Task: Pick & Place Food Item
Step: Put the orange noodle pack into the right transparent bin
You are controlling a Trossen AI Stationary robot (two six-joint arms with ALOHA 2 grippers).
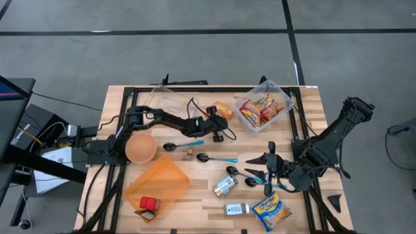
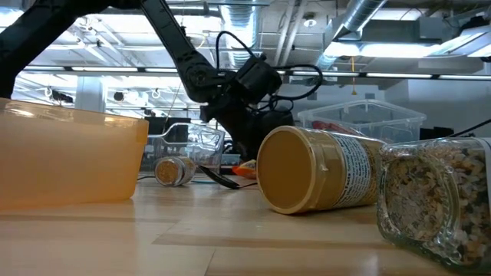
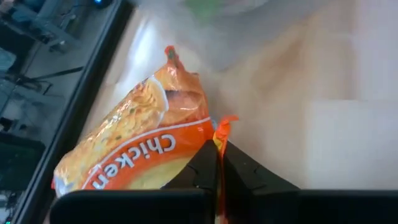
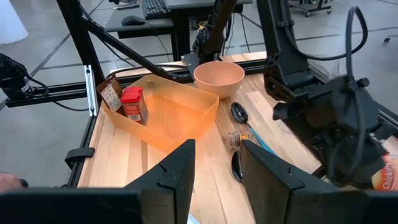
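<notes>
Around my left hand (image 1: pixel 223 121) the way is tight: the clear plastic container (image 1: pixel 264 104) stands just beside the orange noodle packet (image 1: pixel 224 109), and spoons (image 1: pixel 182 145) lie on the near side. My right hand (image 1: pixel 268 171) sits among a tin can (image 1: pixel 225 186), spoons and a yellow packet (image 1: pixel 272 212). The surface (image 1: pixel 305 110) beyond the container lies bare.

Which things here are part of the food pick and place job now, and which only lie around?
In the job:
- left gripper, shut on the orange chicken packet
- clear container with food packets

Lying about:
- spoons
- peach bowl
- orange bin
- can
- right gripper, open
</notes>
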